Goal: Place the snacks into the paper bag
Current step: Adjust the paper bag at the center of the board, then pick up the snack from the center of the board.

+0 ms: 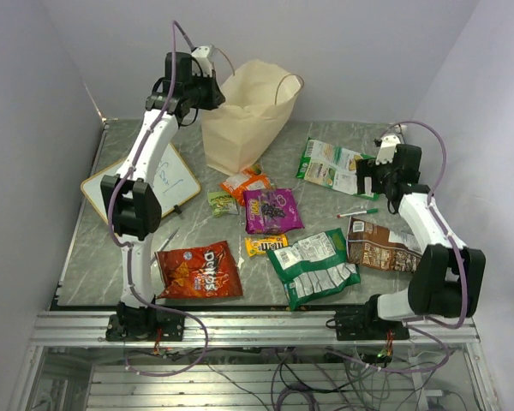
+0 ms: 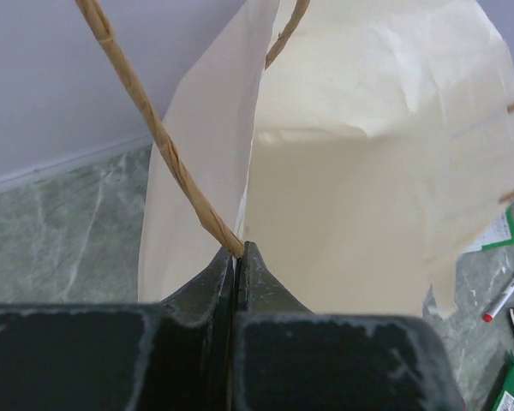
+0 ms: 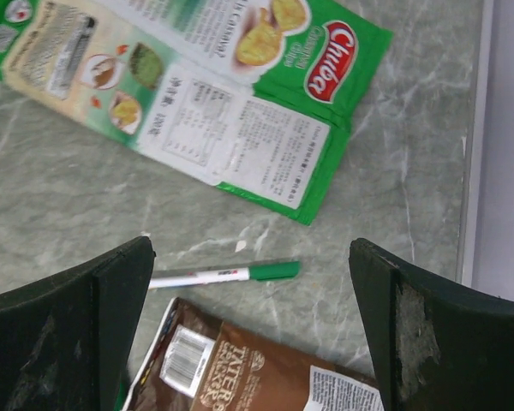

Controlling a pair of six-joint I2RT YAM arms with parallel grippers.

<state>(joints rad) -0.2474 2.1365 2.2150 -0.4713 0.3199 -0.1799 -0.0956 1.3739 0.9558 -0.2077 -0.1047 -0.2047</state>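
The tan paper bag [image 1: 244, 116] stands at the back of the table, mouth open. My left gripper [image 1: 204, 86] is at its left rim, shut on the twisted paper handle [image 2: 167, 154] where it meets the bag wall [image 2: 360, 214]. Snacks lie flat in front: red Doritos bag [image 1: 200, 270], purple pouch [image 1: 271, 210], orange pouch [image 1: 246, 182], small green packet [image 1: 222, 203], yellow M&M's [image 1: 265, 245], green-white pouch [image 1: 313, 265], brown pouch [image 1: 382, 246] and a green-white cassava packet [image 1: 331, 164]. My right gripper [image 1: 370, 181] is open and empty above the brown pouch [image 3: 257, 377] and the cassava packet [image 3: 240, 111].
A white whiteboard [image 1: 146, 181] lies left of the bag. A green-capped marker [image 1: 358, 212] lies between the cassava packet and the brown pouch, under my right gripper [image 3: 227, 275]. Pale grey walls close in on three sides. The table's right edge [image 3: 471, 171] is close.
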